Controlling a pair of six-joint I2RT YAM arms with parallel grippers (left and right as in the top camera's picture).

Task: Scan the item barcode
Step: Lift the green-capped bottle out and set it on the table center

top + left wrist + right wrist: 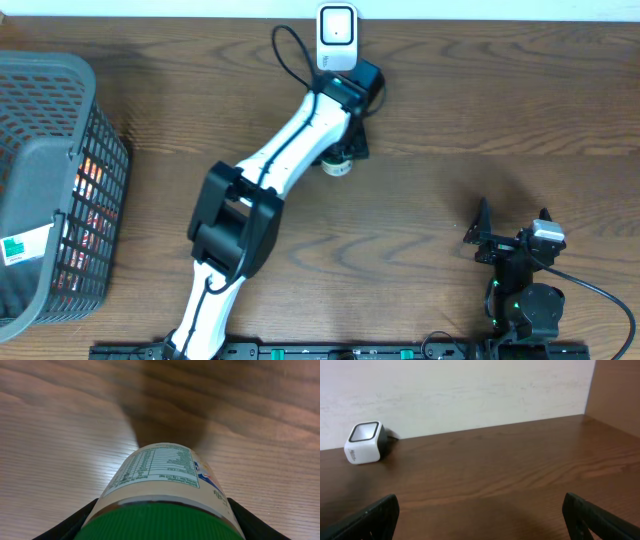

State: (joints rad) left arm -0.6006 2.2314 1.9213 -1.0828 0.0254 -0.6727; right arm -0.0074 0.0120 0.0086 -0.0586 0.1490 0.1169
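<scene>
- Green-capped bottle [160, 485] pinched in the left gripper [343, 150], one black finger [70, 522] pressed to each flank, cap end toward the wrist camera.
- In the overhead view, placed toward the 12 o'clock edge of the desk [450, 110], just at 6 o'clock of the white scanner [337, 37], only a pale end peeking out from under the arm.
- Touching the wood or held just above it: cannot tell.
- Wrapped in a cream label [160, 467] with a boxed nutrition table in fine dark print, too small to read.
- At 3 o'clock of that table, a blue and red mark; no brand name legible.
- Scanner: white cube with a dark-rimmed window on top and a short black cable [283, 50] at 3 o'clock in the right wrist view. Small grey writing on its side in the right wrist view, not readable.
- Right gripper [512, 225] spread wide over bare wood, parked at 4 o'clock on the desk, well apart from the bottle.
- Grey mesh basket [60, 90] at the 9 o'clock edge, holding a white tag [22, 247] with a green mark, and red-orange packaging [88, 185] glimpsed through the mesh; lettering illegible.
</scene>
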